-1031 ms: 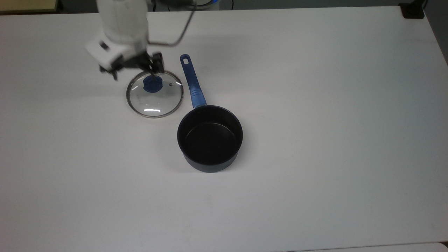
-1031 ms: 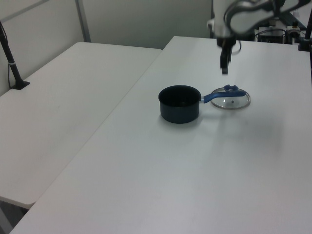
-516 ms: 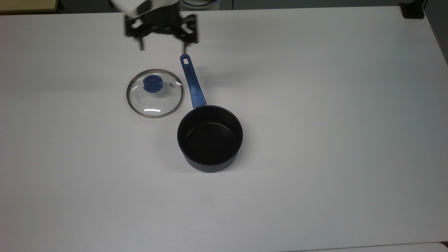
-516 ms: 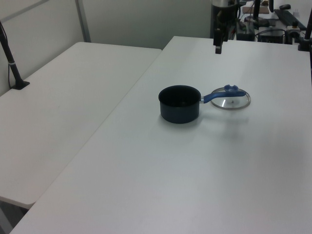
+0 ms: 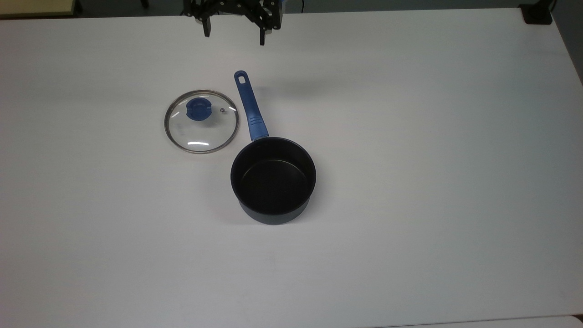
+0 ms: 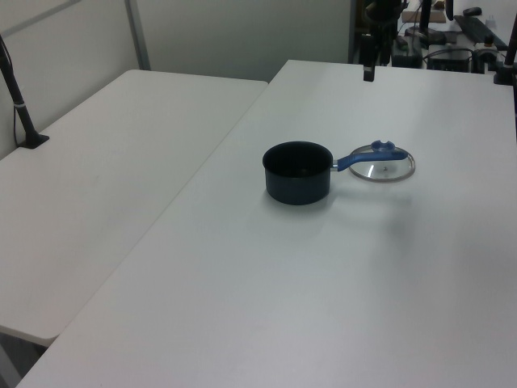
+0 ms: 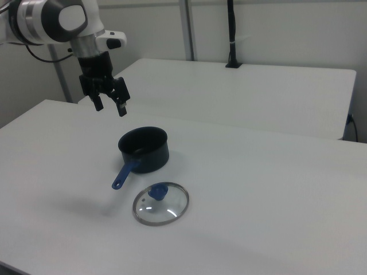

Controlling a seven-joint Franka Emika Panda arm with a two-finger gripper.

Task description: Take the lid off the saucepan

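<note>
Looking across my feeds, the white table (image 5: 410,136) carries the pot (image 5: 273,180) uncovered, its blue handle (image 5: 249,107) pointing to the top view's upper edge. My gripper (image 5: 233,32), which hung right over the lid a second ago, has pulled up and away toward the table's far edge, fingers (image 7: 122,109) spread wide and holding nothing. The lid (image 5: 201,121) has not moved: it lies flat on the table, just beside the handle on the top view's left. Nothing sits between gripper and lid.
</note>
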